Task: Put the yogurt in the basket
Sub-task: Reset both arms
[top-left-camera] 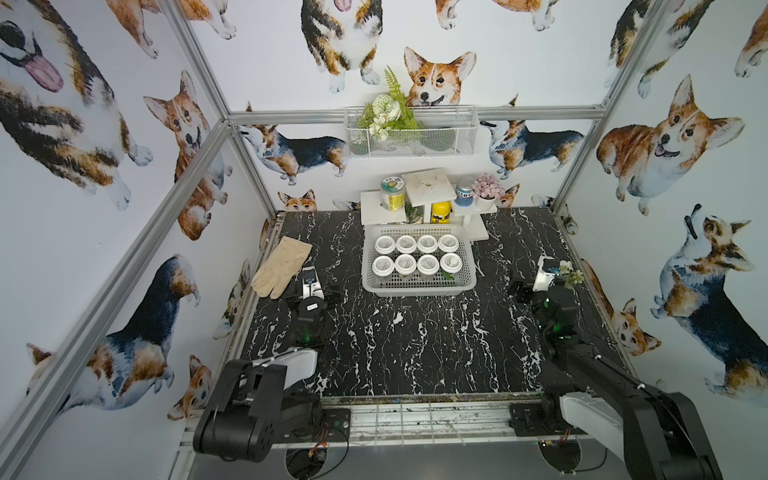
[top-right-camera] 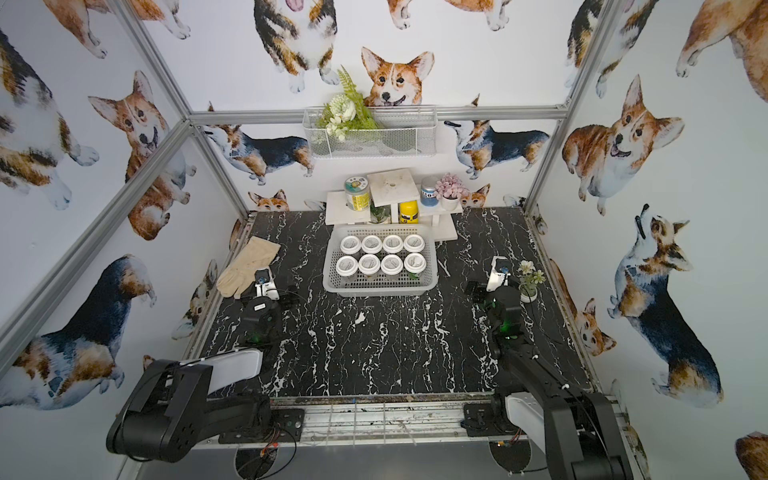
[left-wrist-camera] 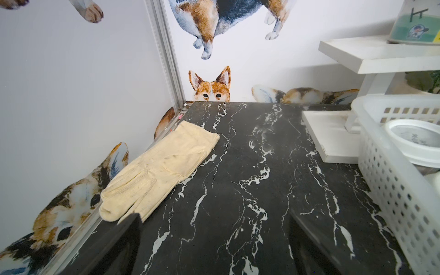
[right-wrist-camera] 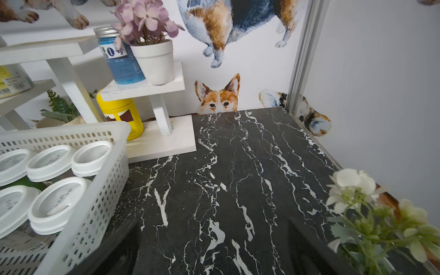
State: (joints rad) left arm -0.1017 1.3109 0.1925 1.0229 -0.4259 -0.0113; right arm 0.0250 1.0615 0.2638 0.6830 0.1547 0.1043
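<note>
While left tool (left-wrist-camera: pixel 214 226) and right tool (right-wrist-camera: pixel 214 226) gape empty, eight round white-lidded yogurt cups (top-left-camera: pixel 405 264) fill the latticed basket (top-left-camera: pixel 415 289).

You have wide bare surface (top-left-camera: pixel 415 345) between both arms and the near side of the basket (top-left-camera: pixel 417 291). Left, the glove (top-left-camera: pixel 282 266) lies at the surface's edge, just beside the left gripper (left-wrist-camera: pixel 213 215). Right, a flower pot (top-right-camera: pixel 528 291) stands just beside the right gripper (right-wrist-camera: pixel 214 220). Behind the basket, the white shelf (top-left-camera: pixel 428 187) closes the way.
</note>
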